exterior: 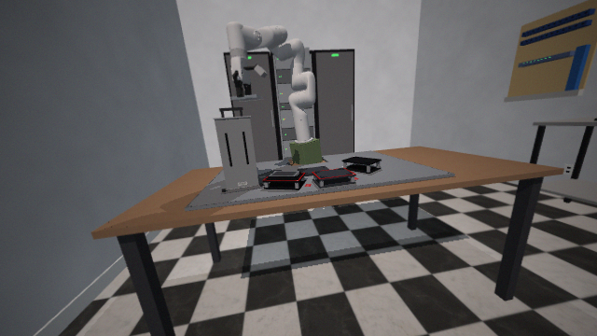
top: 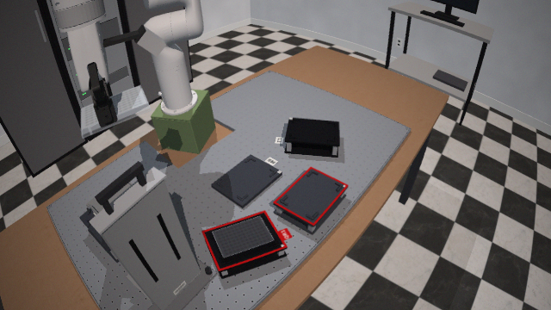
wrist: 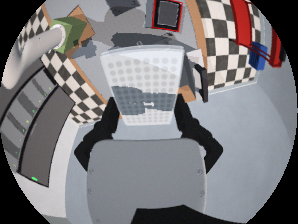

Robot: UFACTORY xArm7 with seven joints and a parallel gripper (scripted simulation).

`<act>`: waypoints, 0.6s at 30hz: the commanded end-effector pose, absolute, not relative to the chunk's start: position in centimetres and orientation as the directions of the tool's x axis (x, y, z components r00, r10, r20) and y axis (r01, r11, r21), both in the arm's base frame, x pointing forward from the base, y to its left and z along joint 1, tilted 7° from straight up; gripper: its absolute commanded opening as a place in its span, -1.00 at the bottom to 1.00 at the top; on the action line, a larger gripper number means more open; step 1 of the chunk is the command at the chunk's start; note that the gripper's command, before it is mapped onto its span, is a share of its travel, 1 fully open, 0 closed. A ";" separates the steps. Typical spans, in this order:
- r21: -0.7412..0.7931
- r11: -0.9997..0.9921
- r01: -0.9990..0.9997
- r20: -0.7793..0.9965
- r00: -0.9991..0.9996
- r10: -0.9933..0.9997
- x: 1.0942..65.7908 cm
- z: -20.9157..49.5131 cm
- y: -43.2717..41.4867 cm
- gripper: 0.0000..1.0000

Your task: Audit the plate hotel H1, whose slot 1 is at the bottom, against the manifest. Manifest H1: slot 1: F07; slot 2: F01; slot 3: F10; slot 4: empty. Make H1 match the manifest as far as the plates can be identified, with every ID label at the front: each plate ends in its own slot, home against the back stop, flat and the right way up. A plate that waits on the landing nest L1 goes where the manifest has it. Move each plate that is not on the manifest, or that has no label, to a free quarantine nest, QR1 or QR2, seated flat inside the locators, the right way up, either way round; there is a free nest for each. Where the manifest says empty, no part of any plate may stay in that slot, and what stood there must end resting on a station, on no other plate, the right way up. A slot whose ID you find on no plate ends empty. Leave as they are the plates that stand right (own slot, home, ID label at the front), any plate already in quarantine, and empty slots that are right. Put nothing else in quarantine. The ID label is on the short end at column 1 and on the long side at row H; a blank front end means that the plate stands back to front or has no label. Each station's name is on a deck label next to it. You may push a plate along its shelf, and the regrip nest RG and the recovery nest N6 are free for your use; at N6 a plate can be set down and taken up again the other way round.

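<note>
Floor: checkered tiles lie under the carried plate
Grip: black gripper [wrist: 148, 119] clamps pale gridded well plate [wrist: 147, 86]; held high off-table
Risk: slipping; it would drop

Wooden table [top: 379, 86] carries grey perforated deck mat [top: 370, 129]. On bare wood: green arm pedestal [top: 202, 129]. On the mat: grey plate hotel [top: 146, 241], flat dark nest [top: 245, 180], black raised nest [top: 312, 131], two red-rimmed nests [top: 311, 195] [top: 215, 250].
</note>
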State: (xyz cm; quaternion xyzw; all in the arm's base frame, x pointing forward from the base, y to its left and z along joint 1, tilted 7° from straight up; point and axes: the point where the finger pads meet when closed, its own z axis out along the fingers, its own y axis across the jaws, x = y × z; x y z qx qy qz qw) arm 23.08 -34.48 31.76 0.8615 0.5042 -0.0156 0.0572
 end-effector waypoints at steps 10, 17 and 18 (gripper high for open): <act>0.053 -0.159 0.986 -0.109 0.164 0.980 27.9 31.8 -32.2 -1.00; 0.053 -0.159 0.986 -0.108 0.164 0.980 30.3 31.7 -30.3 -1.00; 0.053 -0.159 0.986 -0.108 0.164 0.980 30.3 31.7 -30.3 -1.00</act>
